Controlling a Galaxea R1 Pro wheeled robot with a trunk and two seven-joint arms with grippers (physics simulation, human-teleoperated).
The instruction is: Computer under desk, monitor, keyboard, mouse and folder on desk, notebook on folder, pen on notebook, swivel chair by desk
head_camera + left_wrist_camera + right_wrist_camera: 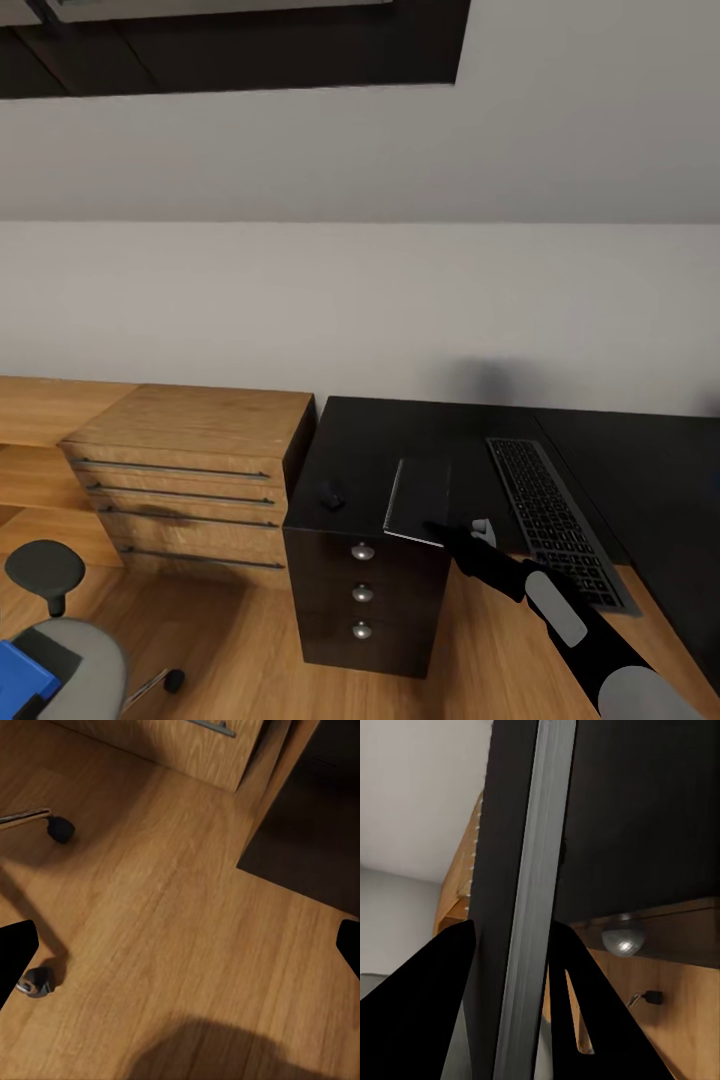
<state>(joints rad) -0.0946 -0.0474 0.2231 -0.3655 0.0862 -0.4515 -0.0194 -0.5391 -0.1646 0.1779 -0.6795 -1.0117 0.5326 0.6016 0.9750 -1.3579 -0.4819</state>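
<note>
My right gripper point(450, 535) is shut on a dark notebook point(420, 490) with grey page edges, holding it tilted over the front left corner of the black desk point(370, 435). In the right wrist view its fingers point(442, 975) clamp the notebook's edge point(536, 870). A small black mouse point(331, 492) lies left of the notebook, and the keyboard point(555, 520) lies to its right. The grey swivel chair point(75, 650) stands at the lower left with the blue folder point(22, 675) on its seat. My left gripper point(180, 952) hangs open over the floor. Monitor and pen are out of view.
A light wooden drawer unit point(190, 470) stands against the desk's left side. Black drawers with silver knobs point(362, 551) face me under the desk corner. Chair casters point(60, 829) rest on the wooden floor point(187, 915) below my left gripper.
</note>
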